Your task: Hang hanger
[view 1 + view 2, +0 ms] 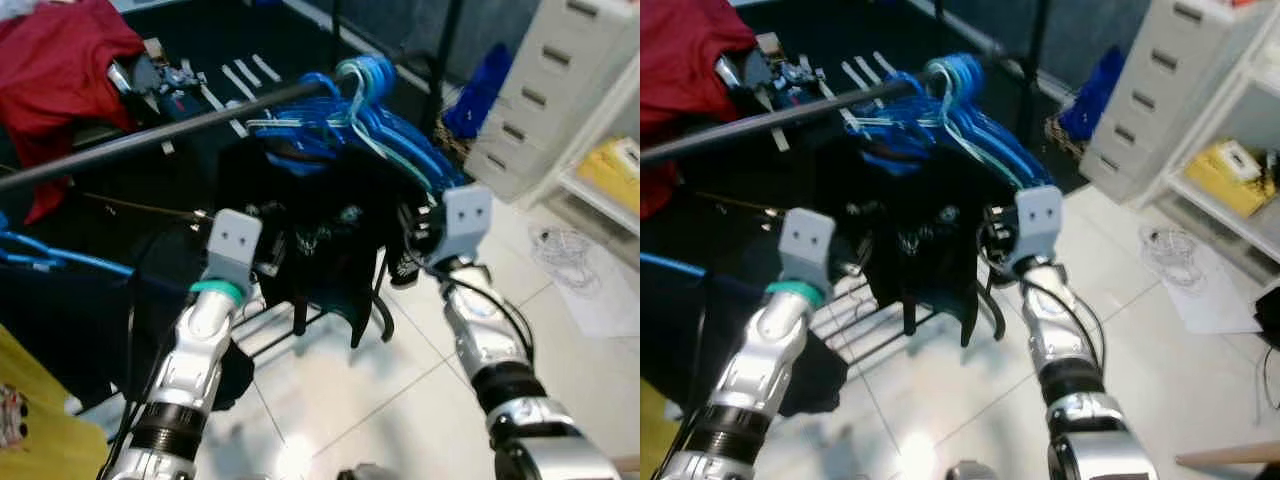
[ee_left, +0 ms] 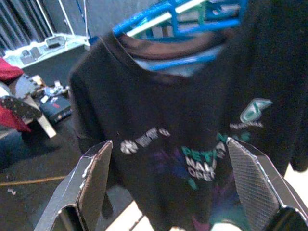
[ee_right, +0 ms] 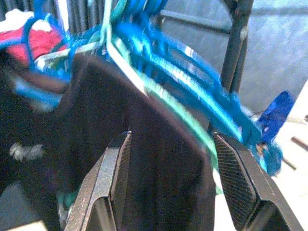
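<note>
Jaws parted before black shirt [image 2: 192,125] among blue hangers [image 1: 370,120].

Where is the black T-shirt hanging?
In the left eye view the black T-shirt hangs on blue hangers from the dark clothes rail, between the left gripper and right gripper, left of the white drawers.

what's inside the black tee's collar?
Inside the black tee collar a blue hanger shows, its bars crossing the neck opening. Its lower arms are covered by the fabric. Both the left gripper and right gripper sit open by the tee.
</note>
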Controlling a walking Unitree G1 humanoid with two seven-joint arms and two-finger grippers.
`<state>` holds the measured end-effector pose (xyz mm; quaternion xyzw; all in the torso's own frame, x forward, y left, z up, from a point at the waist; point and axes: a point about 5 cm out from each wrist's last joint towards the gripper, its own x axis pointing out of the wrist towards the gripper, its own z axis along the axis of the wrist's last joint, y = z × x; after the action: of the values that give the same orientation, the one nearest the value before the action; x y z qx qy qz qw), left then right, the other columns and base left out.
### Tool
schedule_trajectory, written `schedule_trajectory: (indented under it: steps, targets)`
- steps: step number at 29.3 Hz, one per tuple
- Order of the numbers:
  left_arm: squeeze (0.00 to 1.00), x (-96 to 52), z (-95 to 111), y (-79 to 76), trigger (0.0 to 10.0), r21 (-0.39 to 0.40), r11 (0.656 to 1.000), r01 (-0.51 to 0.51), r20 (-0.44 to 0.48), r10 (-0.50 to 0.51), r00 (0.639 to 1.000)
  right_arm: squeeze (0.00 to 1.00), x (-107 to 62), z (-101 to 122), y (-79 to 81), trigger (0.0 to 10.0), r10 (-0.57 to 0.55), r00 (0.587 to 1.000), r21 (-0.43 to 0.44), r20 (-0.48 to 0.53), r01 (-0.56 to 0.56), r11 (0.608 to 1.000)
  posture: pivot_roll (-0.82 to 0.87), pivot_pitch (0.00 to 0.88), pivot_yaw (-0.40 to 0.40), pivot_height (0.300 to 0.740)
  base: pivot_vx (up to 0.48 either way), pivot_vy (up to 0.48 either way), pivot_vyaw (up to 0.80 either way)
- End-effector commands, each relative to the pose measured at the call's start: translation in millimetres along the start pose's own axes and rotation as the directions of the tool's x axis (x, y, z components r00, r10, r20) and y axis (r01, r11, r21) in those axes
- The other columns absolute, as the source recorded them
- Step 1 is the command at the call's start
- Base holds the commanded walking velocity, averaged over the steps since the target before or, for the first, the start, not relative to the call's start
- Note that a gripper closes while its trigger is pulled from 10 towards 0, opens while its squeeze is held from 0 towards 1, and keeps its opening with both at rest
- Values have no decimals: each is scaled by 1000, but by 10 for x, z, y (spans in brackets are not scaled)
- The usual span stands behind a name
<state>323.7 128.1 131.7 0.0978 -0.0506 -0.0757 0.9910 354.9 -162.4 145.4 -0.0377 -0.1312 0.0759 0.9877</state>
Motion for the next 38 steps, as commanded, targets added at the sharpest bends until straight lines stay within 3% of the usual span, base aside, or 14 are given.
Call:
schedule_trajectory:
  steps: [1,2,4,6,7,8,9,13,15,17,22,28,38]
  targets:
    - [0,-25,-64,20,10000,5,1000,-9,-24,9,1000,0,-12,-19,42,10000,13,1000,15,-5,-13,1000,-13,0,15,740,349,0,0]
    - [0,-25,-64,20,10000,5,1000,-9,-24,9,1000,0,-12,-19,42,10000,13,1000,15,-5,-13,1000,-13,0,15,740,349,0,0]
    - [0,-60,-73,8,10000,-6,1000,-7,-25,7,1000,0,71,188,150,10000,167,984,-31,67,-165,986,-9,0,19,740,161,0,0]
    - [0,-60,-73,8,10000,-6,1000,-7,-25,7,1000,0,71,188,150,10000,167,984,-31,67,-165,986,-9,0,19,740,0,0,0]
    - [0,-91,-82,11,10000,-11,1000,4,-25,-5,1000,0,74,305,256,10000,280,955,-76,98,-274,959,-11,0,20,740,0,0,0]
    - [0,-91,-82,11,10000,-11,1000,4,-25,-5,1000,0,74,305,256,10000,280,955,-76,98,-274,959,-11,0,20,740,0,0,0]
    - [0,-118,-95,20,10000,-12,1000,17,-27,-17,999,0,46,401,338,10000,360,925,-119,120,-347,930,-12,0,17,740,0,0,0]
    - [0,-135,-107,31,10000,-12,1000,22,-30,-23,999,0,6,451,352,10000,383,916,-163,122,-362,918,-14,0,19,740,0,0,0]
    - [0,-136,-113,21,10000,-15,999,33,-32,-34,999,0,-51,430,216,10000,361,928,-215,91,-336,917,-28,0,35,740,0,0,0]
    - [0,-136,-113,21,10000,-15,999,33,-32,-34,999,0,-51,430,216,10000,361,928,-215,91,-336,917,-28,0,35,740,0,0,0]
    - [0,-119,-101,-2,10000,-16,999,45,-28,-45,999,0,-76,382,85,10000,398,916,-143,45,-388,910,-26,0,34,740,0,0,0]
    - [0,-129,-98,6,10000,-19,999,42,-29,-42,999,0,-25,366,-157,10000,357,934,-148,-5,-354,924,-22,0,38,740,0,0,0]
    - [0,-143,-93,14,10000,-16,999,45,-31,-45,999,0,36,352,-214,10000,365,931,-70,-27,-366,928,-3,0,37,740,0,0,0]
